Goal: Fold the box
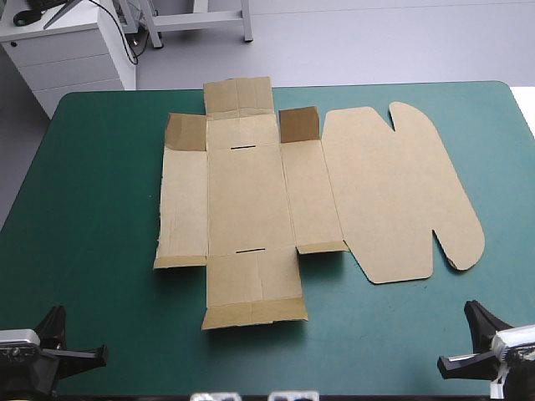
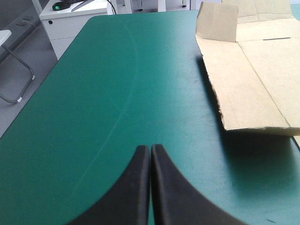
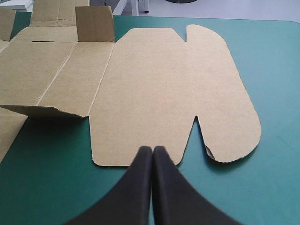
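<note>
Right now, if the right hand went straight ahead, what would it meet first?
The right hand would likely meet the box, at its flat rounded flap's near edge, if low enough.

Your bench [image 1: 100, 251], teal-green cover.
You have the brown box [image 1: 251, 200] lying spread out on it, two small flaps [image 1: 299, 125] standing up.

Box [image 1: 251, 192]: brown board, matt, papery, faintly fibrous. Scored creases pressed smooth. Cut edge on its 9 o'clock side ragged and rough. Raised flaps at 11 and 1 o'clock look darker, same dull finish.
Surface cover [image 1: 92, 209]: teal-green, smooth, low sheen, paler glare toward 3 o'clock, faint hairline scuffs.
Fingers [image 2: 136, 197]: black, smooth, satin; plastic or rubber, cannot tell which.
</note>
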